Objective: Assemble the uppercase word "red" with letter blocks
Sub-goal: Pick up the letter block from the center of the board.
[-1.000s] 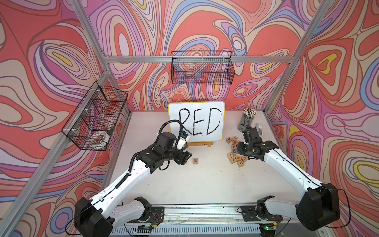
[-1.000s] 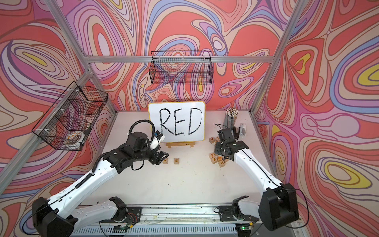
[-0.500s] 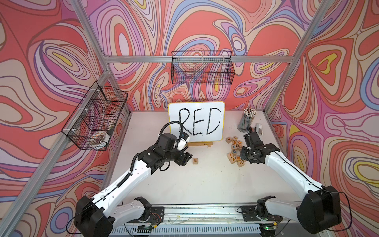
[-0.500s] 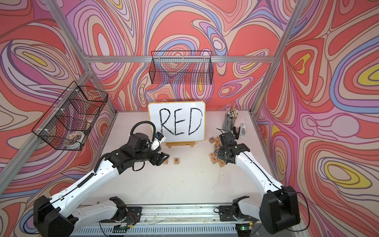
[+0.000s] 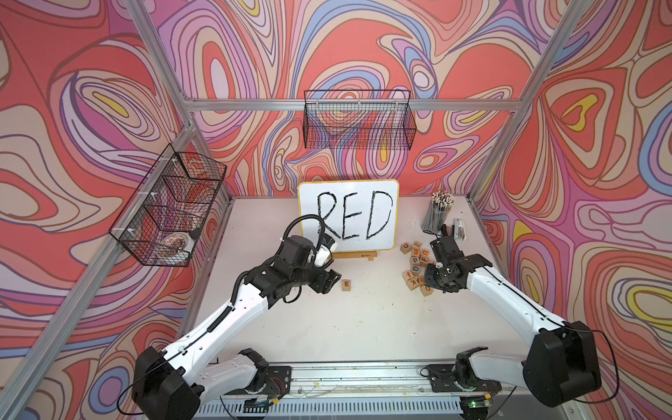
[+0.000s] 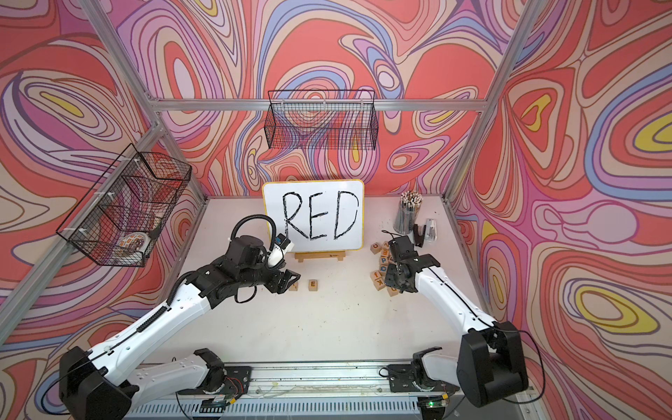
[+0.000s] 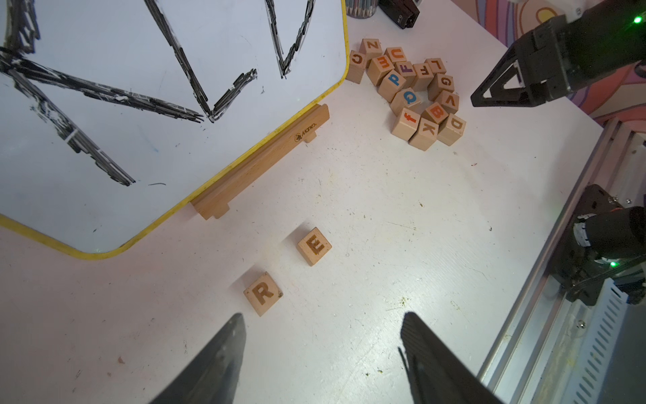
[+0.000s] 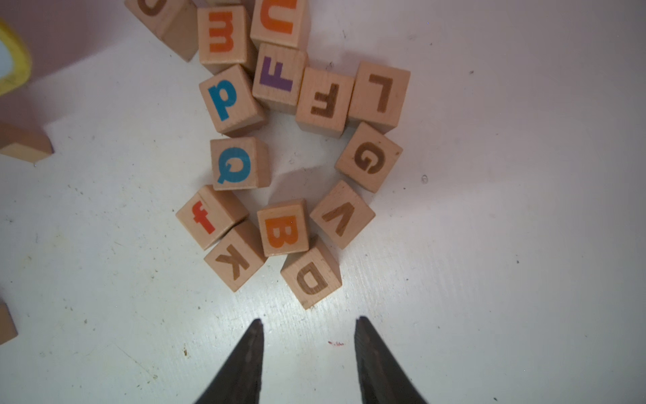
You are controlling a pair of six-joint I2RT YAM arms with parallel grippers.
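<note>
Cup (image 5: 432, 222) holds pencils (image 5: 442, 198); side basket (image 5: 152, 251), perhaps bowl (image 5: 176, 241); letter blocks (image 5: 414, 260) nearby.

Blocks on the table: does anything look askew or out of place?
The R block and E block sit apart, not touching. The D block lies turned at the edge of the pile. Nothing looks damaged.

Bare table (image 8: 472, 286) lies open between my right gripper (image 8: 309, 319) and the D block (image 8: 313, 280), whose far side B (image 8: 282, 229), K (image 8: 233, 260) and V (image 8: 342, 215) crowd closely.

A robot lab cell: aluminium frame (image 5: 247, 105), swirl-patterned walls (image 5: 72, 109), arm mounting rail (image 5: 356, 376).
</note>
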